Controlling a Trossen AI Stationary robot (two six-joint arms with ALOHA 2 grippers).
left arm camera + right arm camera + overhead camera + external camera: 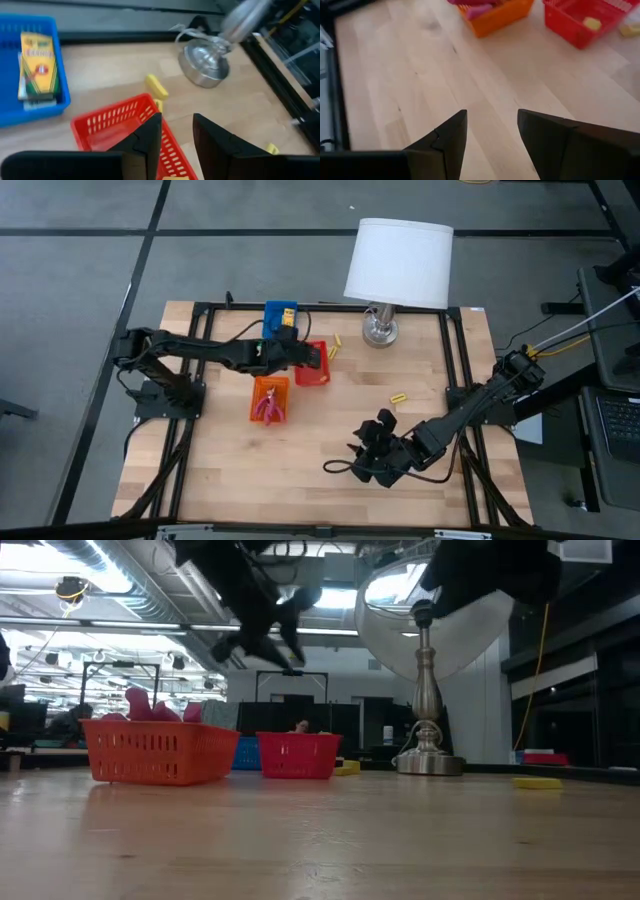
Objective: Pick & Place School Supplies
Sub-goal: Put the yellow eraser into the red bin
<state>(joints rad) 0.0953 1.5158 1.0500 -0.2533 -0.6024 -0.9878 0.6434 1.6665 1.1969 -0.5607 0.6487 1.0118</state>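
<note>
My left gripper (322, 361) (177, 136) hangs open and empty above the red tray (311, 366) (107, 131). A yellow stub (592, 23) lies in that tray. Yellow-orange packets (37, 65) lie in the blue tray (280, 314). Pink-handled tools (268, 408) rest in the orange tray (269, 396) (497, 17). Loose yellow stubs lie on the table: two beside the red tray (335, 346) (156, 87) and one farther right (399, 396) (537, 782). My right gripper (372, 452) (492, 131) is open over bare wood near the table's near edge.
A white-shaded lamp (398, 262) stands on its metal base (379, 330) (205, 62) at the far edge, right of the trays. A dark frame (455, 370) runs around the table. Bare wood spreads between the trays and my right gripper.
</note>
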